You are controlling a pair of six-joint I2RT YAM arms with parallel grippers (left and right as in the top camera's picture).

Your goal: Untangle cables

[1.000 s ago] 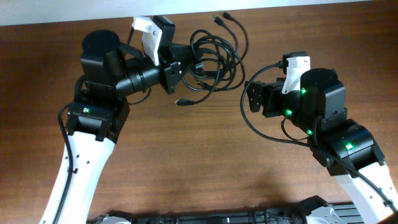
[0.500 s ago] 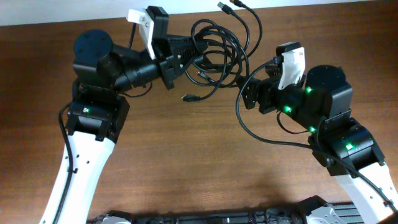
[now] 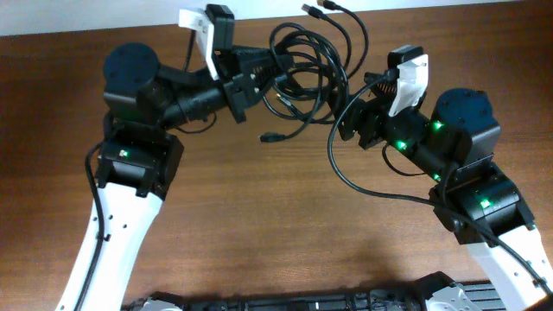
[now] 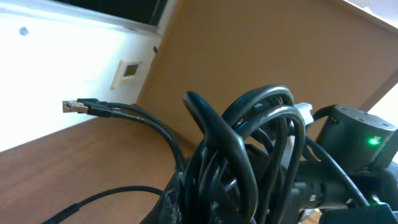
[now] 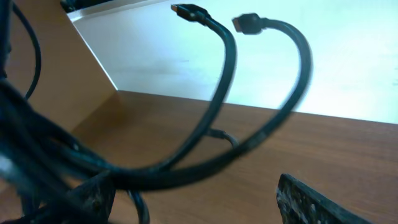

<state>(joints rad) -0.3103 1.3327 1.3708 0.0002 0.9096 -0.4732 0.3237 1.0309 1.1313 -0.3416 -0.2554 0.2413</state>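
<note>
Nearest, a loose plug (image 3: pixel 268 136) trails toward the robot. Behind it, the left gripper (image 3: pixel 256 79) is clamped on the cables (image 3: pixel 304 62), a light, limp, springy knot at the far side of the table (image 3: pixel 259 216). The right gripper (image 3: pixel 349 123) gapes wide just beside it, holding nothing. The knot has no clear long axis. Two plug ends (image 3: pixel 321 8) point toward the far edge, and a free tail there looks the best hold.

cables (image 5: pixel 174 174) blurred in right wrist view, cut off at its left edge, left gripper (image 3: pixel 263 74) tips buried in them
</note>
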